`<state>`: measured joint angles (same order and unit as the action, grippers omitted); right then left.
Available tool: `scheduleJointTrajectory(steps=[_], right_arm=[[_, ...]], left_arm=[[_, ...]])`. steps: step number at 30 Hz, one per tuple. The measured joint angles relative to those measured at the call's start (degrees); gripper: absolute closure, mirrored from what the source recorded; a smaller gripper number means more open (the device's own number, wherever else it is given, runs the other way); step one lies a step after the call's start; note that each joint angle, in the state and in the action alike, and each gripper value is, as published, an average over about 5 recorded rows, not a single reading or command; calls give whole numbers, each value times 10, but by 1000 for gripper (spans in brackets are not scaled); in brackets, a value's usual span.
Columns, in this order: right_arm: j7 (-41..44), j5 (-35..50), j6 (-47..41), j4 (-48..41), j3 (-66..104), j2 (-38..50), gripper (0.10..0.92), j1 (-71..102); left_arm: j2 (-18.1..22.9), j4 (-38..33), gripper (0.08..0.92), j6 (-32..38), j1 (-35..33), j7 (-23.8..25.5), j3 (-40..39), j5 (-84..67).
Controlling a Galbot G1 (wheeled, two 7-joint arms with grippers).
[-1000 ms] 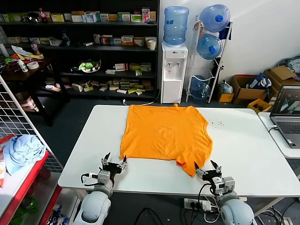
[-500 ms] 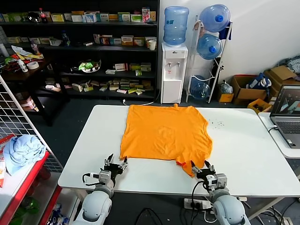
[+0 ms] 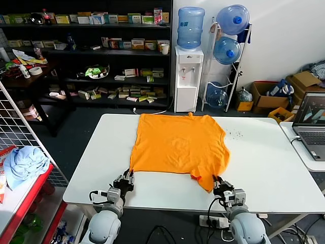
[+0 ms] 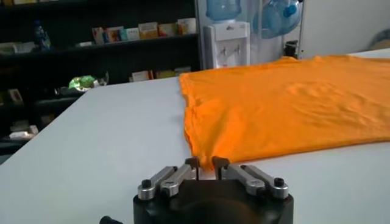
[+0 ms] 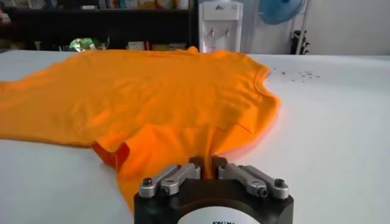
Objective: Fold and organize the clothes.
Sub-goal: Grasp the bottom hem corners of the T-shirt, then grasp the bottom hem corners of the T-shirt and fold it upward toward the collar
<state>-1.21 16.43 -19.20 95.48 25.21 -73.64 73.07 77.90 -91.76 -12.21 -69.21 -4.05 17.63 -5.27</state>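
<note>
- Left gripper (image 3: 127,179) at the near counter (image 3: 264,162) edge, fingers drawn nearly together on the T-shirt (image 3: 177,145) at its near left corner; in the left wrist view the gripper (image 4: 205,164) pinches the hem
- Right gripper (image 3: 219,182) likewise nearly closed, clamped on the shirt's near right corner; confirmed in the right wrist view (image 5: 206,163)
- T-shirt lies spread flat mid-counter, near right corner rumpled, a fold turned up; collar toward the right
- Water dispenser (image 3: 188,76) beyond; laptop (image 3: 311,124) on a side counter to the right

T-shirt (image 3: 177,147) on table (image 3: 264,168); hands at near corners.
</note>
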Motion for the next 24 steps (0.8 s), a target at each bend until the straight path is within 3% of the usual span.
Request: scheduleJointTrajectory(steps=[6, 24], right_arm=[[-2, -2, -7, 17, 2, 8, 900, 14], [-7, -32, -10, 164, 56, 79, 900, 168]], left_arm=[[0, -5, 910, 3, -4, 0, -1, -1], [-23, -109, 910, 4, -92, -20, -2, 3]])
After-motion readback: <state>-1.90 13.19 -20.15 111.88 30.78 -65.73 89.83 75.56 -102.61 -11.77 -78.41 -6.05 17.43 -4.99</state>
